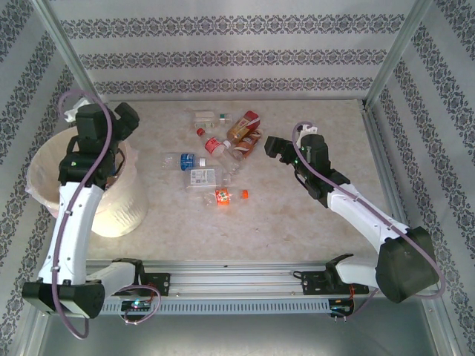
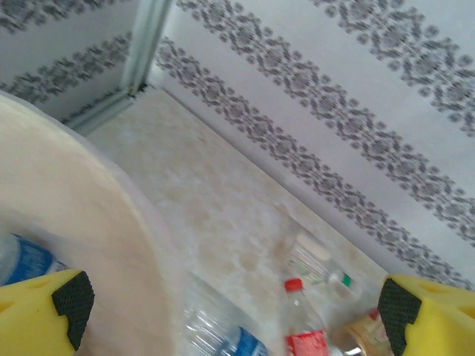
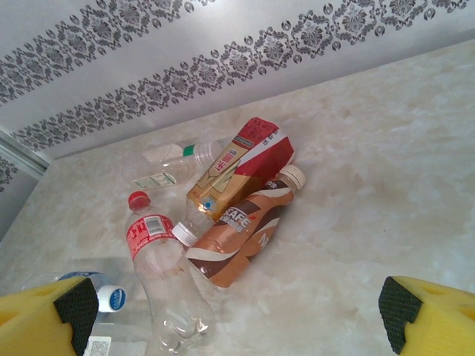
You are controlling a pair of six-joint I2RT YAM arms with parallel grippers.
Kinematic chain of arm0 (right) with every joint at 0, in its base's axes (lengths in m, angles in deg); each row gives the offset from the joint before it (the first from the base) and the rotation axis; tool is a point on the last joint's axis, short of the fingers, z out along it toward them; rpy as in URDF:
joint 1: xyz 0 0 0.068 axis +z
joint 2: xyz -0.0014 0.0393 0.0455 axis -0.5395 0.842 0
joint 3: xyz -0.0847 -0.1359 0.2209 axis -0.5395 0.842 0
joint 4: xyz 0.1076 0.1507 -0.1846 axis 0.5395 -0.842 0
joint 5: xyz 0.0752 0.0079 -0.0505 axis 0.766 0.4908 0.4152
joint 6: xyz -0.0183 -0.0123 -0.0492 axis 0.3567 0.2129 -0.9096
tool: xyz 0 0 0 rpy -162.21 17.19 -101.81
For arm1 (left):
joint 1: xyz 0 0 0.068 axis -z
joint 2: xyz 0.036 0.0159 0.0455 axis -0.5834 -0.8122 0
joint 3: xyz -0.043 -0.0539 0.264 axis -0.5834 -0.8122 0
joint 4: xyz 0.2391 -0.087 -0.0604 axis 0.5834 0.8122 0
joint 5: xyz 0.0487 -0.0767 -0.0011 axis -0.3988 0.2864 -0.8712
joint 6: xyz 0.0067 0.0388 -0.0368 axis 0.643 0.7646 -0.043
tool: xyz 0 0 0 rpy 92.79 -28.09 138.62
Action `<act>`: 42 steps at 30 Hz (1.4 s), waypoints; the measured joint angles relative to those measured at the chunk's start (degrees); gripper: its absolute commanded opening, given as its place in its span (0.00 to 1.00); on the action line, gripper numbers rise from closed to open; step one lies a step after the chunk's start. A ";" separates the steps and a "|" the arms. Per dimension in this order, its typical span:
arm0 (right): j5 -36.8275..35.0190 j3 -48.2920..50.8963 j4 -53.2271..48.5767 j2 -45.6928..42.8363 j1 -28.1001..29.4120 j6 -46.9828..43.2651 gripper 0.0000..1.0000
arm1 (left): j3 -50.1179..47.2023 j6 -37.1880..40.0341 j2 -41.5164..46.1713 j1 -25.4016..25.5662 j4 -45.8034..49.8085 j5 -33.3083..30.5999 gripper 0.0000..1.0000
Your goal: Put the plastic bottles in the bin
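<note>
Bottles (image 1: pixel 215 159) lie in a loose pile on the table (image 1: pixel 312 215), apart from the bin (image 1: pixel 122 211) on the side of it that faces the right arm; a blue-labelled bottle (image 2: pixel 21 259) appears to lie inside the bin already, just past its rim. Over that rim, on the bin's pile-facing side, hangs the left gripper (image 2: pixel 234 300), its fingers spread wide with nothing between them; the right gripper (image 3: pixel 237 311) sits beyond the pile from the bin, fingers equally wide and empty, looking down on a brown coffee bottle (image 3: pixel 237 237) that touches a red-capped clear bottle (image 3: pixel 159 274). These look like empty, thin-walled containers; probably very light, easily dented by a firm squeeze, and round enough to roll or slip aside when nudged. The best hold is likely across the body at mid-length, fingers square to the bottle's long axis; the shoulder by the cap should be stiffer if the wall gives way. The brown one, farthest from the bin, seems the easiest pick.
</note>
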 measured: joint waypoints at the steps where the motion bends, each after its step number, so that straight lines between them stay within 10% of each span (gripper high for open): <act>1: -0.02 0.22 0.00 -0.04 -0.15 0.04 0.98 | 0.00 -0.61 -0.15 1.46 -0.02 -0.66 1.00; 18: -0.48 2.62 -0.87 -3.87 -1.66 1.07 0.98 | 5.57 -9.60 -16.41 21.35 -4.33 -8.98 1.00; 42: -0.33 5.22 -0.90 -4.57 -2.14 1.36 0.98 | 6.23 -10.27 -9.33 14.91 3.56 -16.70 1.00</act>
